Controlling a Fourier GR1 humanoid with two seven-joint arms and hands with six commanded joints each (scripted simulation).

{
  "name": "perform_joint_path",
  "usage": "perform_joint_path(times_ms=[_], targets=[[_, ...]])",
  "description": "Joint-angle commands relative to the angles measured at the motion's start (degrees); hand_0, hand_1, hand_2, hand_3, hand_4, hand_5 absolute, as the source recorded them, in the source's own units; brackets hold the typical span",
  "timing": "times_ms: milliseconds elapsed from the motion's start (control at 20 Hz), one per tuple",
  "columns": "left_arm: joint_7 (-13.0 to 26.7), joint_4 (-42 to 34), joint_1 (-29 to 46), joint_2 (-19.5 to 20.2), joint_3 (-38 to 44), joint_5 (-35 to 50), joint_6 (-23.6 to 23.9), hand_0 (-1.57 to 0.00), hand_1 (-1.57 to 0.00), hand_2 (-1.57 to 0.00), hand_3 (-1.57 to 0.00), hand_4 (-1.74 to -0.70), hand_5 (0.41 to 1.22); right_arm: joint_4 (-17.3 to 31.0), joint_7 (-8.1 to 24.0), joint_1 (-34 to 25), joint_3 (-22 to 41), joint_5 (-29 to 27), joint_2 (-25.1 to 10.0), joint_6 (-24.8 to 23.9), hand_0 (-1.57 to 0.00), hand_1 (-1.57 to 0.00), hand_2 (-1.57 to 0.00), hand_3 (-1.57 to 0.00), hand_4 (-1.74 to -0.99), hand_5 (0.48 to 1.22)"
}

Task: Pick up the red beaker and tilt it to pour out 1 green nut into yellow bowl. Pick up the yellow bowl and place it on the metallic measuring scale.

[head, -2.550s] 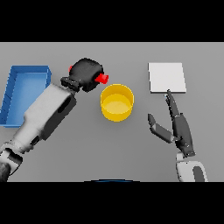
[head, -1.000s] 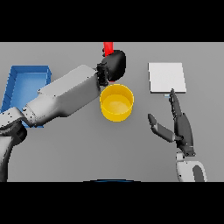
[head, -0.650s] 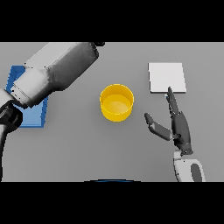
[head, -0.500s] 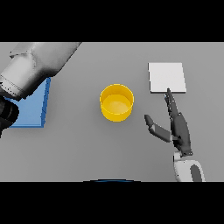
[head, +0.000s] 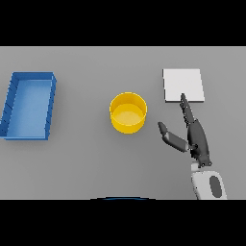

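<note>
Gone from view since the earlier frames are the left arm and the red beaker it carried above the bowl; neither shows anywhere on the grey table [head: 77,163] now. Whether a green nut landed in the bowl cannot be told.

At the centre stands the yellow bowl [head: 128,112], upright. To its right, well apart, lies the scale [head: 183,85], a flat pale square plate. At the far left sits a blue tray [head: 30,105].

Only the right hand [head: 192,137] is present, resting near the table below the scale, fingers straight and relaxed, thumb spread toward the bowl, holding nothing. The bowl lies to its left and slightly ahead, so this hand is probably the one to take it. The carry would then run rightward and away.

No writing or labels can be read.
</note>
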Motion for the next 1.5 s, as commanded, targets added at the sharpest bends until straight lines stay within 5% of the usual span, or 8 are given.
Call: perform_joint_path(times_ms=[0, 350, 700, 1000, 1100, 1150, 1250, 1450], targets=[[2.5, 0.5, 2.3, 0.4, 1.9, 1.8, 1.9, -1.57, -1.57, -1.57, -1.55, -1.74, 1.221, 0.4, -0.3, 0.1, 0.4, 0.2, 0.2, 0.0, 0.00, 0.00, 0.00, 0.00, -1.132, 0.614], [15.1, -6.4, 19.0, 0.2, 12.0, 13.6, 12.8, -1.57, -1.57, -1.57, -1.57, -1.74, 1.221, 0.1, -1.0, 0.2, 0.6, -0.4, -0.3, 1.1, 0.00, 0.00, 0.00, 0.00, -1.133, 0.655], [19.3, -27.6, 42.2, -4.6, 15.0, 22.3, 15.8, -1.57, -1.57, -1.57, -1.57, -1.74, 1.221, 0.6, -2.4, 1.2, 0.6, 0.2, -0.9, 1.1, 0.00, 0.00, 0.00, 0.00, -1.166, 0.676], [26.3, -41.5, 52.7, -7.2, 15.1, 24.9, 16.6, -1.57, -1.57, -1.57, -1.57, -1.74, 0.925, 0.1, -2.0, 0.8, -0.2, -1.2, -1.5, 1.7, 0.00, 0.00, 0.00, 0.00, -1.157, 0.671], [29.3, -44.8, 54.0, -6.9, 15.3, 25.6, 14.5, -1.57, -1.57, -1.53, -1.53, -1.52, 0.818, -0.1, -3.0, 1.8, 0.3, -1.5, -1.0, 2.2, 0.00, 0.00, 0.00, 0.00, -1.155, 0.670], [27.8, -46.9, 55.0, -6.8, 14.5, 26.7, 11.6, -1.47, -1.34, -1.28, -1.32, -1.37, 0.774, 0.1, -1.8, 1.4, 0.4, -1.3, -0.7, 2.0, 0.00, 0.00, 0.00, 0.00, -1.153, 0.670], [28.7, -50.4, 56.4, -6.7, 14.8, 30.6, 6.7, -0.94, -0.86, -0.82, -0.84, -1.13, 0.705, 0.0, -2.0, 1.6, 0.0, -1.1, -1.1, 1.7, 0.00, 0.00, 0.00, 0.00, -1.149, 0.670], [31.1, -51.8, 57.9, -4.6, 13.5, 31.3, 1.0, -0.38, -0.35, -0.33, -0.34, -0.88, 0.644, 0.7, -2.2, 0.6, -0.1, -0.9, -0.9, 1.3, 0.00, 0.00, 0.00, 0.00, -1.155, 0.669]])
